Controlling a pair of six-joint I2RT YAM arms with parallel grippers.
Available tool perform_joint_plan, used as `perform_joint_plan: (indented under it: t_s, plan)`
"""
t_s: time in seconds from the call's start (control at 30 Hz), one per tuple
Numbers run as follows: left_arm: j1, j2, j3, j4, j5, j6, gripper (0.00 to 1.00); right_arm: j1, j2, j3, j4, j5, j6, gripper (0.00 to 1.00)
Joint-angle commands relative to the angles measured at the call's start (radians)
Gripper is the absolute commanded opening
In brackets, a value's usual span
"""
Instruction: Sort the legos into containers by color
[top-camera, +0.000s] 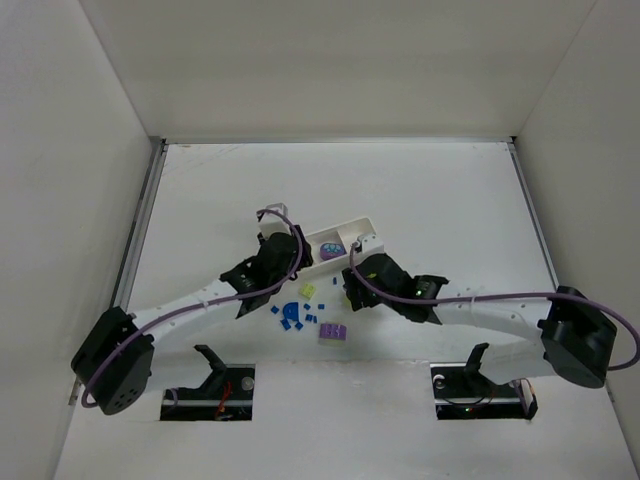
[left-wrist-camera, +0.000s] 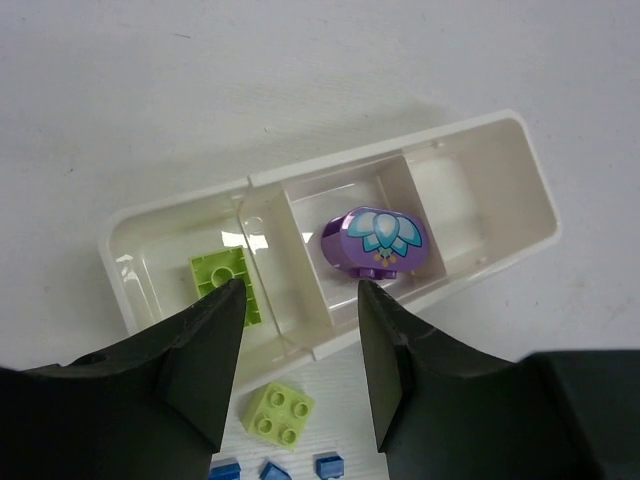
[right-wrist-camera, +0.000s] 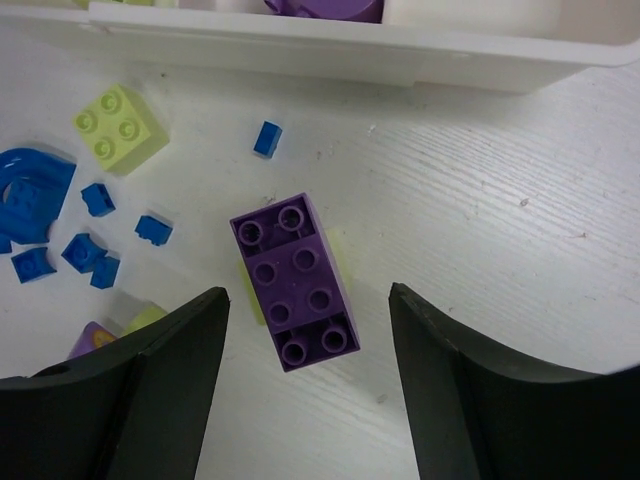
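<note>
Right hand (right-wrist-camera: 307, 300) open, poised astride purple eight-stud brick (right-wrist-camera: 295, 283) lying flat on yellow-green piece, gap each side. Blue bits (right-wrist-camera: 153, 229) apart to one side. White tray (right-wrist-camera: 300, 50) wall beyond.

Left hand (left-wrist-camera: 300, 290) open over tray. Yellow-green brick (left-wrist-camera: 222, 272) in end compartment, purple lotus-print block (left-wrist-camera: 380, 240) in middle.

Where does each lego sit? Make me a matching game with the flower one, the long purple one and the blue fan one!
Things:
1. flower brick
2. long purple brick
3. blue fan piece

Places:
A. on the table, beside the tiny blue bits
B. in the middle compartment of the tray
C. on a yellow-green piece, below the open right gripper

Pairs: 1-B, 2-C, 3-A
</note>
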Motion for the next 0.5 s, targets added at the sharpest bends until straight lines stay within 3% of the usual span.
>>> perform_joint_plan:
  t_s: [0.0,0.13,0.27,0.37,0.47]
  plan:
    - [-0.018,-0.035,0.018,-0.016,0.010,-0.011,0.46,0.010,0.028,0.058,0.013,-0.024,-0.028,0.67]
    - [-0.029,-0.052,0.002,-0.016,0.015,-0.025,0.46,0.004,0.074,0.077,0.019,-0.036,-0.023,0.52]
    - [-0.031,-0.076,-0.015,-0.016,0.032,-0.034,0.46,0.002,0.121,0.100,0.001,-0.033,-0.033,0.51]
    - [-0.026,-0.101,-0.027,-0.016,0.048,-0.042,0.46,0.001,0.116,0.104,-0.004,-0.020,-0.023,0.34]
    - [-0.020,-0.124,-0.033,-0.016,0.064,-0.053,0.47,-0.017,0.056,0.095,0.004,-0.010,-0.002,0.26]
